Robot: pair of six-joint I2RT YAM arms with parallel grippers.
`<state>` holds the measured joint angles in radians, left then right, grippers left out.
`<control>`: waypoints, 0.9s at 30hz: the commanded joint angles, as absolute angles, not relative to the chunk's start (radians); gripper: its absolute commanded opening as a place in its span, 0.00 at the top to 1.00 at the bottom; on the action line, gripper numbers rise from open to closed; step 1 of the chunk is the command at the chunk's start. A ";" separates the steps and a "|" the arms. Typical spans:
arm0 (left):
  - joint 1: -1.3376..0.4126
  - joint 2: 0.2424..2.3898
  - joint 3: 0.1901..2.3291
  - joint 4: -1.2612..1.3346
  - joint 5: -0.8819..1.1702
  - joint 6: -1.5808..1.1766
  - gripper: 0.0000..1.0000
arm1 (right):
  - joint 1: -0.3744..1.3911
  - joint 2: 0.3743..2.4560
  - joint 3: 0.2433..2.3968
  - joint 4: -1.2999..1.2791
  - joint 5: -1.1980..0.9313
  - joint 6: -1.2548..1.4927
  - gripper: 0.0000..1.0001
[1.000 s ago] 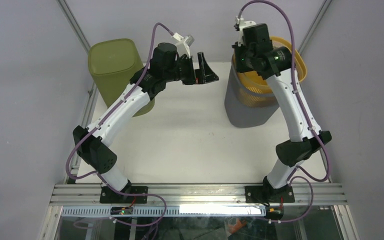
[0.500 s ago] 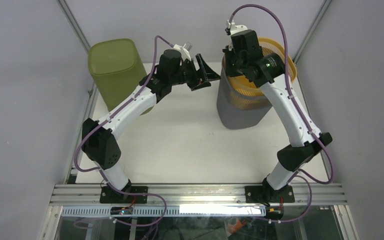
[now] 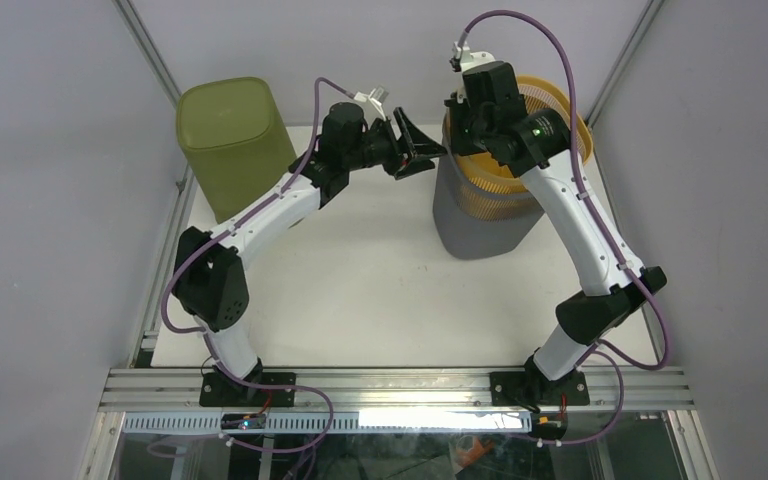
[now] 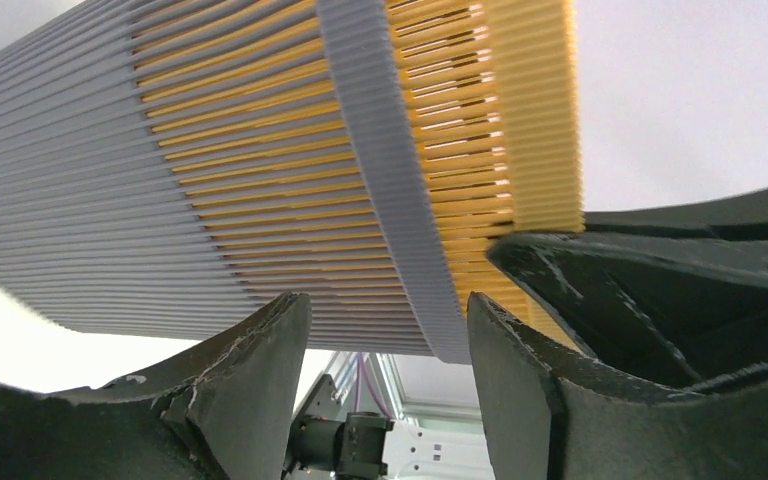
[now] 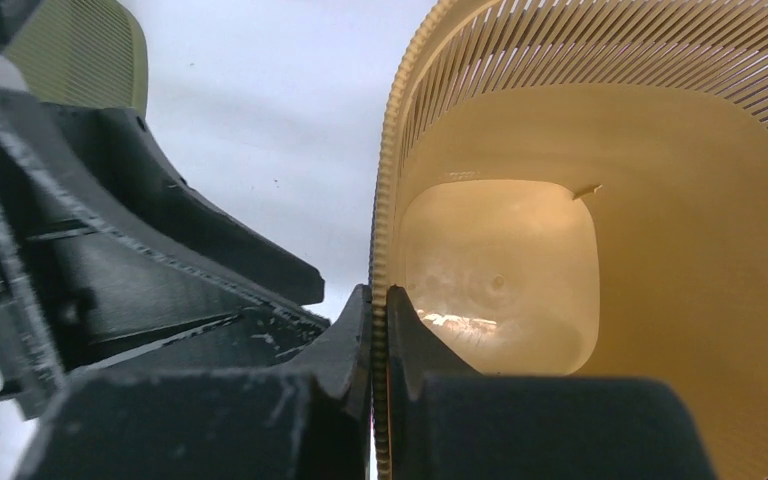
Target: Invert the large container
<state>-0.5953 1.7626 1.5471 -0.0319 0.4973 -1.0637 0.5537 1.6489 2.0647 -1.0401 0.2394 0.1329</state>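
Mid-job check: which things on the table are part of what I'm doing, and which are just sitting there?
In the job:
- yellow-and-grey slatted basket, upright, open end up
- right gripper, shut on the basket's rim
- left gripper, open, beside the basket's wall

Lying about:
- green bin, far left corner, neither gripper touching it

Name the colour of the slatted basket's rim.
Yellow-orange; the basket rim shows best in the right wrist view.

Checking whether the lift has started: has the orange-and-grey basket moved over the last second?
Yes. In the top view the basket has shifted left, toward the green bin, which stays put.
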 commanded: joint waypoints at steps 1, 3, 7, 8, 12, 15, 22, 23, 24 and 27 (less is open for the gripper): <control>-0.604 1.788 1.581 0.038 0.548 -1.090 0.42 | 0.572 1.580 2.093 -0.951 0.206 0.191 1.00; -0.609 1.796 1.582 0.042 0.551 -1.093 0.44 | 0.577 1.581 2.098 -0.955 0.209 0.192 1.00; -0.618 1.794 1.570 0.083 0.561 -1.113 0.45 | 0.586 1.584 2.098 -0.959 0.211 0.193 1.00; -0.619 1.794 1.566 0.092 0.565 -1.117 0.45 | 0.587 1.585 2.098 -0.960 0.213 0.193 1.00; -0.621 1.789 1.543 0.133 0.579 -1.142 0.44 | 0.591 1.594 2.100 -0.963 0.219 0.193 1.00; -0.625 1.793 1.542 0.143 0.581 -1.147 0.45 | 0.595 1.596 2.106 -0.961 0.217 0.196 1.00; -0.637 1.810 1.533 0.137 0.578 -1.147 0.64 | 0.606 1.582 2.128 -0.959 0.214 0.211 1.00; -0.636 1.813 1.532 0.135 0.579 -1.142 0.73 | 0.607 1.578 2.140 -0.959 0.214 0.213 1.00; -0.637 1.817 1.535 0.125 0.582 -1.136 0.79 | 0.609 1.575 2.152 -0.958 0.213 0.219 1.00; -0.635 1.828 1.542 0.094 0.586 -1.134 0.86 | 0.615 1.562 2.198 -0.936 0.184 0.227 1.00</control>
